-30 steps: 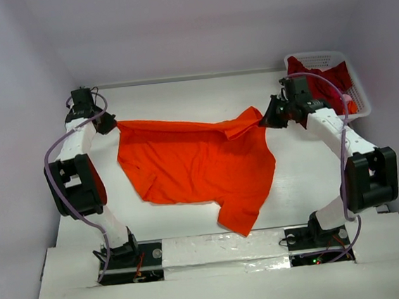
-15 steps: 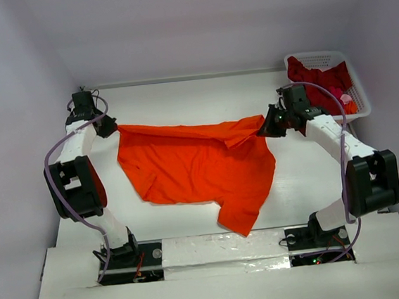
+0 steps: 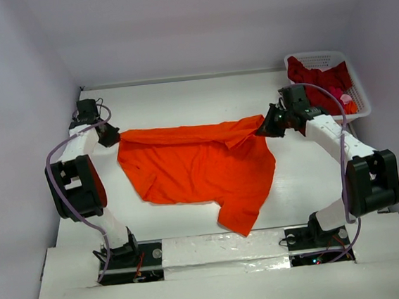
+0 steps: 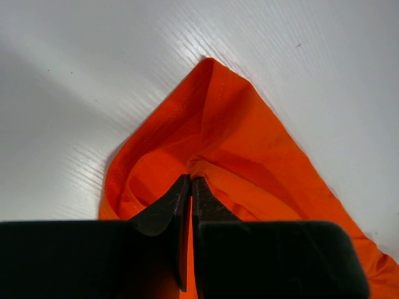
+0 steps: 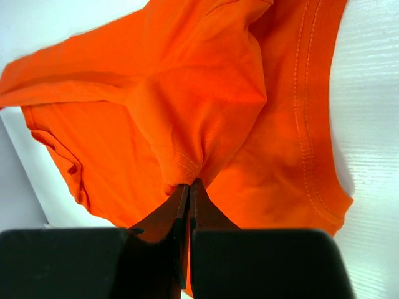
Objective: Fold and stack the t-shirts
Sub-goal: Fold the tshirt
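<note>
Colours, no prints
orange t-shirt point(image 3: 194, 167): bright, solid; dark red t-shirt point(image 3: 327, 79): plain; basket point(image 3: 318, 57): white lattice; table point(image 3: 180, 98): white.

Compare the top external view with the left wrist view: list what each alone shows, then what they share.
Only top external: the orange t-shirt spread in full, the right gripper pinching its far right corner, and the white basket holding a dark red t-shirt. Only left wrist: close up, the left gripper shut on a cloth fold. Both: orange cloth on the white table.
</note>
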Robot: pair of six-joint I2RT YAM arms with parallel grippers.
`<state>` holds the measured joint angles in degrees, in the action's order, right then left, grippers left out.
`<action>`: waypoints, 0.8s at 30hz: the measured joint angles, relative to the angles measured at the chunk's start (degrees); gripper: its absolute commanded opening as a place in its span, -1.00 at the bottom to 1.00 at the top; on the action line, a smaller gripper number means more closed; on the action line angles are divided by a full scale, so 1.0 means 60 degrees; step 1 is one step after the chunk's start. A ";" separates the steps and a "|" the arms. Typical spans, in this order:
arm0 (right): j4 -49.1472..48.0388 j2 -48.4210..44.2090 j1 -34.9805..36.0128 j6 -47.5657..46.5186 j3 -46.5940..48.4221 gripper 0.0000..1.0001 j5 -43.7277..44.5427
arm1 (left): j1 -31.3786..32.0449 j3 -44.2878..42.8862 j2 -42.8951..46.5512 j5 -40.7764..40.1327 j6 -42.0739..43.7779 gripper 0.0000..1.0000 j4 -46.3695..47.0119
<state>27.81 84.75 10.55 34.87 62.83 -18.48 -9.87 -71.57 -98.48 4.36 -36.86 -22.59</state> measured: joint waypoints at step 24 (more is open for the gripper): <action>-0.0379 -0.0015 0.0000 0.1996 -0.1264 -1.00 0.0368 | 0.0000 0.0973 -0.0058 -0.0106 0.0080 -1.00 0.0044</action>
<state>25.54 84.66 10.55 46.85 55.24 -16.27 -9.87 -65.73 -98.83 3.73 -36.38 -22.33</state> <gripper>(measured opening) 0.017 0.006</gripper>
